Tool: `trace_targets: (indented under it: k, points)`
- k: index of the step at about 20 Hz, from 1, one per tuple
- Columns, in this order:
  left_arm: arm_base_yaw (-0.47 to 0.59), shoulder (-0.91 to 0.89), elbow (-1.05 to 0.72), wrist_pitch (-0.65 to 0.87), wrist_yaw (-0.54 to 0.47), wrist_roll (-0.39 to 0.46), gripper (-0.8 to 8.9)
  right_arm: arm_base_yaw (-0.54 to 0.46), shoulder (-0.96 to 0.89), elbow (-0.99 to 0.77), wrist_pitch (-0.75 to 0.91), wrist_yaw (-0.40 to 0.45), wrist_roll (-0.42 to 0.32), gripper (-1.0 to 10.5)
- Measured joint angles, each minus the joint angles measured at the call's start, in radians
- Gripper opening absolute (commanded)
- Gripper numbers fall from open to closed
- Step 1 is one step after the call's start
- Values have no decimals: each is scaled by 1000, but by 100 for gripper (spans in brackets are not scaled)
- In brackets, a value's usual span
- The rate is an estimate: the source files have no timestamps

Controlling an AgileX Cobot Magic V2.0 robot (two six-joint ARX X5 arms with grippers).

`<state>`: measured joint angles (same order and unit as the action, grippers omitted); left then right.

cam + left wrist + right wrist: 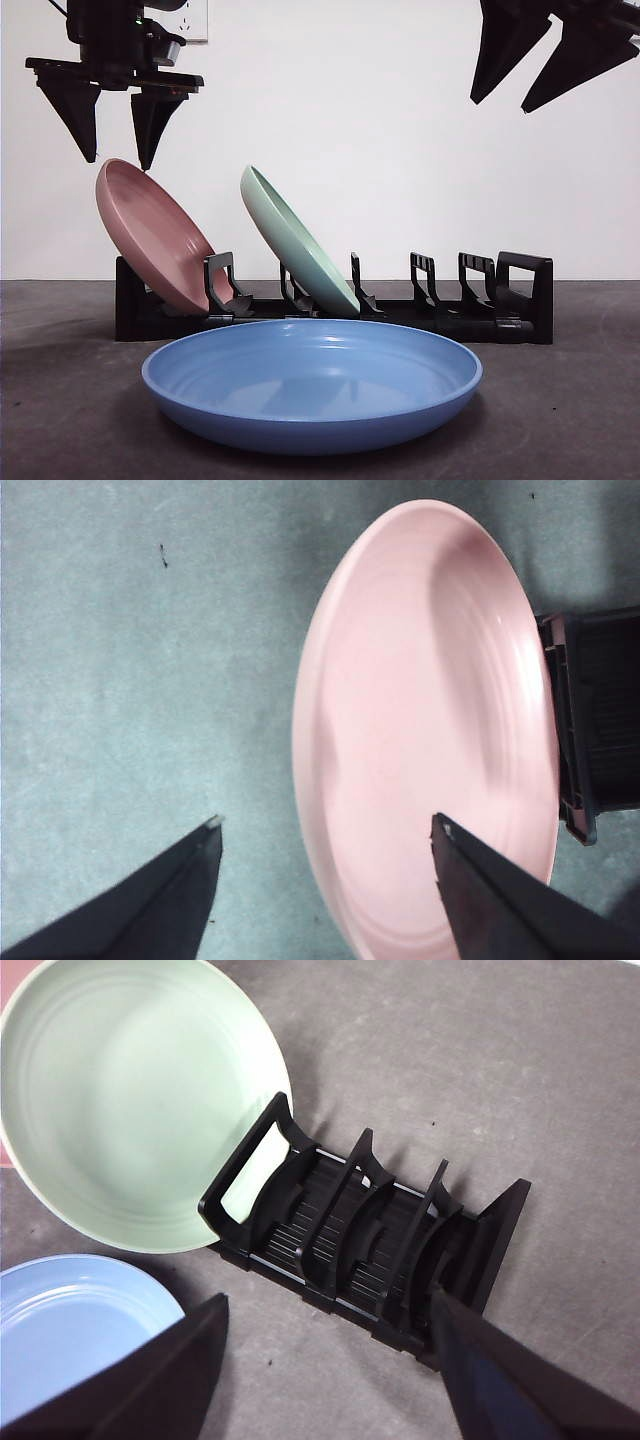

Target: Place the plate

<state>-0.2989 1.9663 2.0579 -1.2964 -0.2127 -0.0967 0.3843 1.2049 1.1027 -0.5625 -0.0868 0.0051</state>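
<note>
Pink plate racked, base hidden | left claw apart | right claw apart

Colours: 3 plain plates, black rack, grey table.

Pink plate – dusty rose in front view, paler pink in left wrist view, no pattern, faint concentric rings only. Green plate – pale mint, plain, same faint rings inside. Blue plate – mid sky blue, glossy w/ white glare patches, no print. Rack – solid black, matte. Table – dark grey, slightly speckled; reads grey-teal in left wrist view. Wall – plain white. Both grippers, left & right – black jaws.
</note>
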Motion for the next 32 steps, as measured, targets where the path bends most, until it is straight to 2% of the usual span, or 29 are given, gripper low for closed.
trace_targets:
  k: [5, 12, 17, 22, 27, 32]
  points:
    - [0, 18, 0, 3, 0, 0, 301, 0, 0, 0, 0, 0, 0, 318]
    - [0, 21, 0, 3, 0, 0, 90, 0, 0, 0, -4, 0, 0, 318]
    - [1, 21, 0, 2, -14, 0, 14, 0, 0, 0, -10, 0, 0, 318]
    - [1, 21, 0, 6, -40, -3, 16, 0, 0, 0, -21, 1, 0, 318]
    - [-18, 25, 22, -10, -130, -2, 16, 0, 0, 0, -21, 1, 0, 318]
    - [-22, 26, 135, -26, -221, 6, 16, 0, 0, 0, -28, 1, 0, 318]
